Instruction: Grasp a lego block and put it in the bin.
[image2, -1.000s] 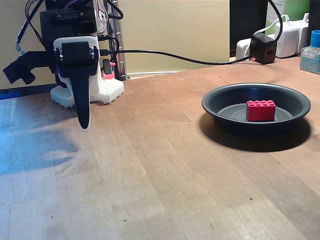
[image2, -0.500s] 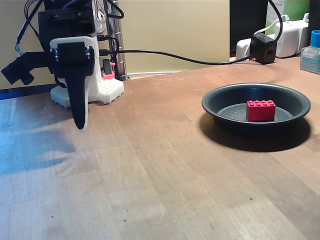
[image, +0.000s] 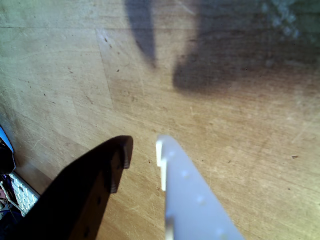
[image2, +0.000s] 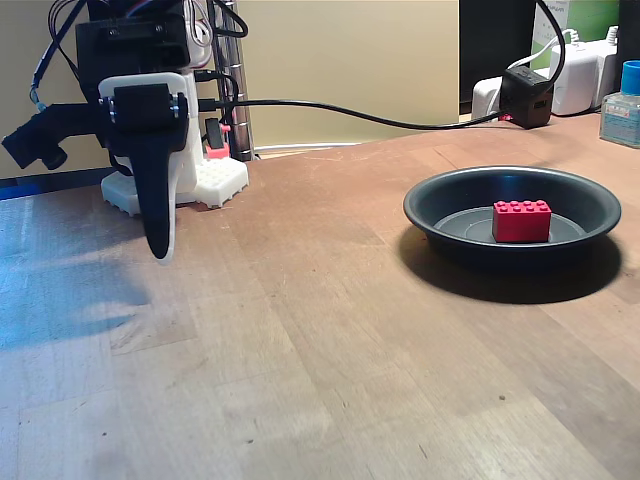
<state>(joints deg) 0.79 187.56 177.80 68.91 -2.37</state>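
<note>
In the fixed view the red lego block (image2: 521, 221) lies flat inside the bin (image2: 440, 200), a shallow dark grey round pan at the right of the wooden table. My gripper (image2: 158, 250) hangs far to the left, near the white robot base, pointing down just above the table. In the wrist view the gripper (image: 142, 147) shows a black finger (image: 95, 185) and a white finger (image: 190, 195) with a narrow gap of bare wood between the tips. It holds nothing.
The white base (image2: 215, 180) with pinkish parts stands behind the gripper. A black cable (image2: 380, 122) runs along the back to a black box (image2: 525, 95). White adapters (image2: 580, 75) and a bottle (image2: 622, 105) sit at the far right. Bare wood lies between gripper and pan.
The gripper has barely moved over the last second. The block and pan have not moved.
</note>
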